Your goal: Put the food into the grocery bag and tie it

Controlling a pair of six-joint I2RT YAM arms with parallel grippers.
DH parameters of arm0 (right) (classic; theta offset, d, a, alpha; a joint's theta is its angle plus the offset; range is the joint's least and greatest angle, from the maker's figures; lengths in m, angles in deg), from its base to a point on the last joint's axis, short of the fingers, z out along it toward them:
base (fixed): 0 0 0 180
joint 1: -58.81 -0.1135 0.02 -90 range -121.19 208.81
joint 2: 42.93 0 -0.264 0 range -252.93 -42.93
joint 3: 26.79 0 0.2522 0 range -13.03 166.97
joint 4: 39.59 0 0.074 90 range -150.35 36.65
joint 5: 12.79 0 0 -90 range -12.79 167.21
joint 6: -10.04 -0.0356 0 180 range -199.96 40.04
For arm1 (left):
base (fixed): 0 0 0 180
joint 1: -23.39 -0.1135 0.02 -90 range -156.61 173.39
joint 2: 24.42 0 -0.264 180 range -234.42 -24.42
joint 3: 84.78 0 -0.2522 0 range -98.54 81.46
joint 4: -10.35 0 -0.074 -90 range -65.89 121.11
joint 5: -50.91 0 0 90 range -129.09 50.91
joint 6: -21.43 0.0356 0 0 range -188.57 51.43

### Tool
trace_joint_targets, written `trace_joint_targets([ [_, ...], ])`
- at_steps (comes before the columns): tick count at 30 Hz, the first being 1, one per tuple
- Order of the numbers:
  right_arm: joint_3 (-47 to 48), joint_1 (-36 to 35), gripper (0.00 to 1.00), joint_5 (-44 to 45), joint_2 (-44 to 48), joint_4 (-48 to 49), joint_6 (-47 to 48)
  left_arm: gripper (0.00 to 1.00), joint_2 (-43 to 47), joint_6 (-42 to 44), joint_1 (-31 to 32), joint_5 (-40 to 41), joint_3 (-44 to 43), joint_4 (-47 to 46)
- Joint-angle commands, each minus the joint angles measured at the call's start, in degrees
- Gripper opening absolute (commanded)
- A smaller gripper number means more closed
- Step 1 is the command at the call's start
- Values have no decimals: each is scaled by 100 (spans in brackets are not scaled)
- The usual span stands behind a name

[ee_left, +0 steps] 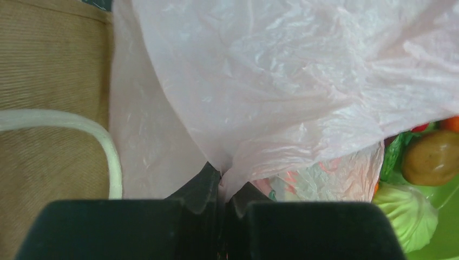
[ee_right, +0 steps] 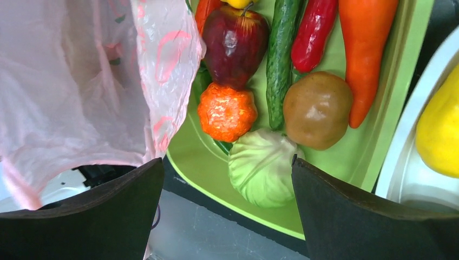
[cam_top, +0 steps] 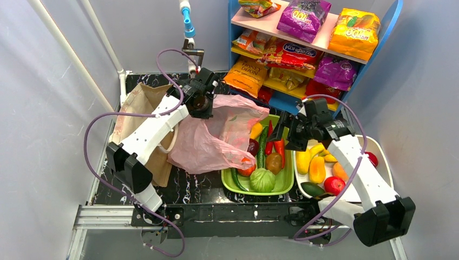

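The left pincer point(ee_left: 224, 187) is clamped tight on a fold of the pink bag point(cam_top: 216, 143), sprawled at the green tray's point(ee_right: 395, 97) nine o'clock; best lift that rim high so the right pincer point(ee_right: 226, 162), gaping and empty, can drop food point(ee_right: 316, 111) in

Pink bag point(cam_top: 216, 138) drapes over green tray's point(cam_top: 283, 186) left edge and covers the produce there. Brown paper bag point(cam_top: 138, 116) fills the left side, left arm point(cam_top: 151, 127) across it. Snack shelf point(cam_top: 234, 38) blocks far right. Clear drop onto tray's right half: cucumber point(cam_top: 262, 149), peppers point(cam_top: 280, 149), cabbage point(cam_top: 262, 180) exposed.
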Motion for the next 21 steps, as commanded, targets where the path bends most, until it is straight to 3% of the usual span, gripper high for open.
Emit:
trace_joint_targets([
  [1, 2, -503, 95, 590, -238, 721, -209, 0, 317, -127, -51, 526, -441, 503],
  [21, -711, -1417, 96, 1552, -1305, 2465, -1381, 0, 539, -684, -169, 1425, -694, 1465],
])
